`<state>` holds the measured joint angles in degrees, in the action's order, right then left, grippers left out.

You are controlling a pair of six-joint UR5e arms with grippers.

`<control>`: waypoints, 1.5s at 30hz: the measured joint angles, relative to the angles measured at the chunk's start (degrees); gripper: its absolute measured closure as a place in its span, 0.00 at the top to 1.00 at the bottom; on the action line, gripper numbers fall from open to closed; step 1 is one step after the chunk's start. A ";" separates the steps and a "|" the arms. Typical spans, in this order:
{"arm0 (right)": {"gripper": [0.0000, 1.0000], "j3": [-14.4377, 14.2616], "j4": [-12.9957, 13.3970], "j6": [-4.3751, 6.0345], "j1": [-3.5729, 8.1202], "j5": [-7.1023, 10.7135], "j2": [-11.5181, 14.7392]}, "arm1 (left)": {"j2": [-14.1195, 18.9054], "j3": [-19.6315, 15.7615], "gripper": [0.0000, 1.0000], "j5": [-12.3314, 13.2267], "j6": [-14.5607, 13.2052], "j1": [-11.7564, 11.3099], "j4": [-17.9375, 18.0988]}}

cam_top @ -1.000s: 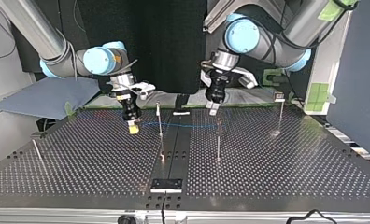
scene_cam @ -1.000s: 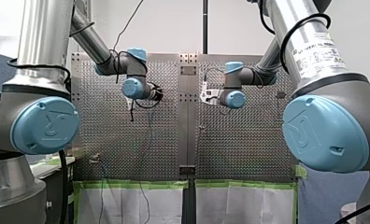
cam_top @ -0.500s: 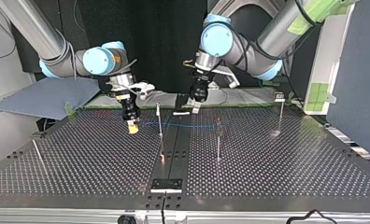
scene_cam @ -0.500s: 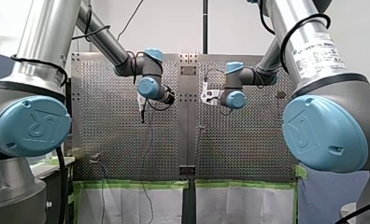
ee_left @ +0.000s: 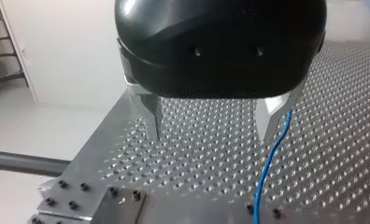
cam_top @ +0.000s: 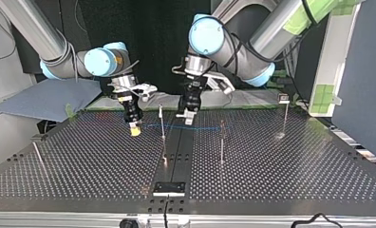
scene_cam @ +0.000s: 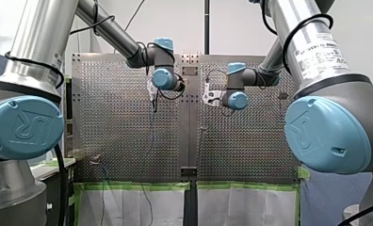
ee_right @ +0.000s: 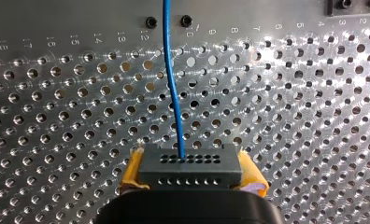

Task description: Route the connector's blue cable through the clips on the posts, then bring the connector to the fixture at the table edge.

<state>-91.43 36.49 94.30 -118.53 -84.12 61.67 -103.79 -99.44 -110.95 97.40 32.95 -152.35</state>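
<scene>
Perforated metal counter (cam_top: 271, 171), white wall (scene_cam: 231, 28) at the far side. Right claw (ee_right: 191, 171) clamped on the black connector (ee_right: 190, 163), blue cable (ee_right: 171, 84) leading ahead. Left claw (ee_left: 209, 133) spread wide, holding nothing, cable just beside one finger.

Perforated table (cam_top: 281, 180): dark seam strip (cam_top: 179, 142) down middle. Row of printed numbers (ee_right: 57, 43) along plate edge, right wrist view.
Green tape (scene_cam: 137, 186) along table edge nearest front view; white sheets (scene_cam: 250, 207) hang below it.
Grey-blue sheet (cam_top: 43, 97) beyond table, top view's left.
White panel (cam_top: 338, 61) with green patches (cam_top: 324, 95), top view's right.
Black pole (scene_cam: 206, 26) upright behind table, front view.
</scene>
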 joint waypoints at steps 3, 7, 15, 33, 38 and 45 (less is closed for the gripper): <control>0.00 0.01 0.00 0.02 0.00 0.00 0.00 | -0.94 0.76 1.00 -1.49 -0.35 0.00 -0.97; 0.00 0.00 -0.15 -0.01 -0.03 0.00 0.00 | -2.56 1.37 1.00 -3.49 -0.65 0.01 -2.26; 0.00 0.01 -0.26 -0.06 -0.14 0.00 0.00 | -3.24 2.31 1.00 -7.35 -0.72 -0.52 -2.57; 0.00 0.03 -0.20 -0.11 -0.02 0.60 0.00 | -8.98 8.10 1.00 -16.20 -1.38 -0.61 -3.25; 0.00 0.02 -0.24 -0.14 0.00 0.61 0.00 | -9.94 9.41 1.00 -16.99 -1.53 -0.91 -3.12; 0.00 0.02 -0.41 -0.19 0.01 0.61 -0.03 | -10.07 10.00 1.00 -16.83 -2.27 -1.13 -3.01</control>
<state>-91.41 36.08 94.10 -118.52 -83.51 61.64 -113.85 -89.44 -127.79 95.13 31.81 -155.36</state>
